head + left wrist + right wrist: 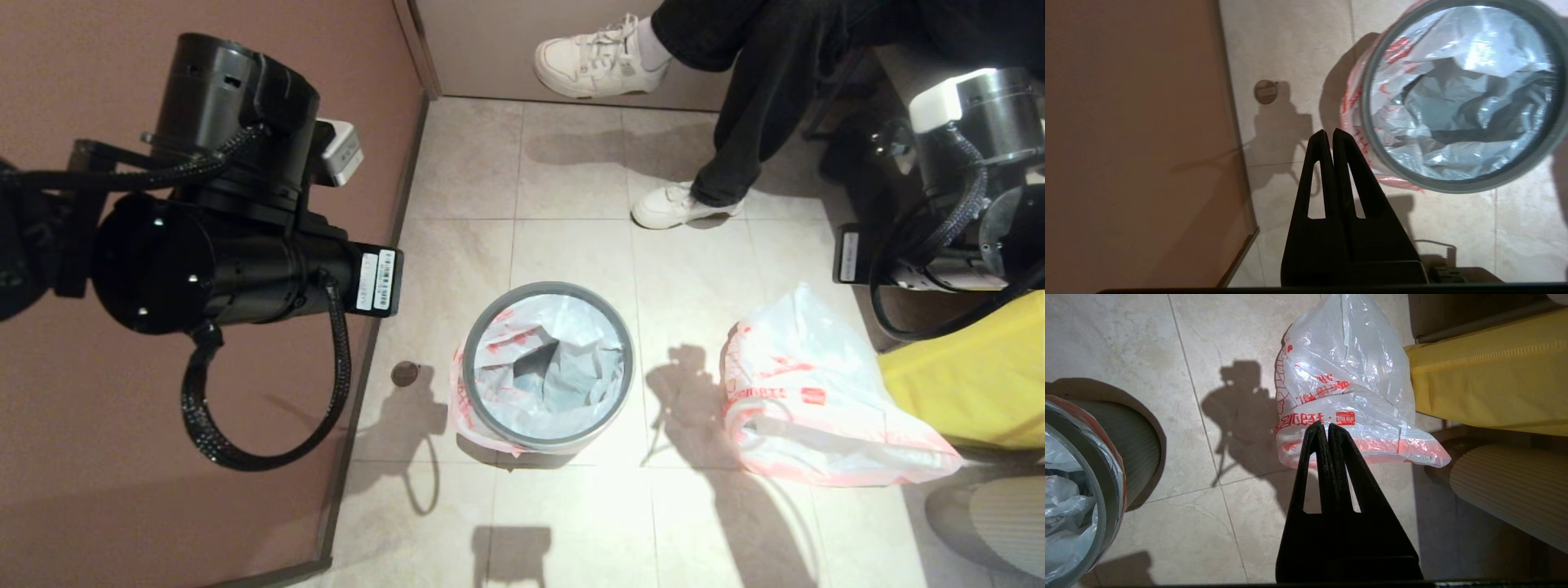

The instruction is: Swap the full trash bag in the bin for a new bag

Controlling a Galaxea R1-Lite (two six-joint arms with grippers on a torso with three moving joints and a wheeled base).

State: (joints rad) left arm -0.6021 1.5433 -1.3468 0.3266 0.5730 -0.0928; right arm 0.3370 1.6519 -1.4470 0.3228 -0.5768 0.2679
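Below, the small round grey bin (563,445) with its grey ring stands on the beige tiled floor (571,180), lined by a limp translucent red-printed bag (547,359). Open tile separates it from the bulkier white bag (804,400) beside a yellow cloth (971,384). Left gripper (1329,131) and right gripper (1322,424) hover pinched together, empty.

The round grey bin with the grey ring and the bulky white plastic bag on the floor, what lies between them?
Only bare beige floor tile with a shadow across it, seen in the head view.
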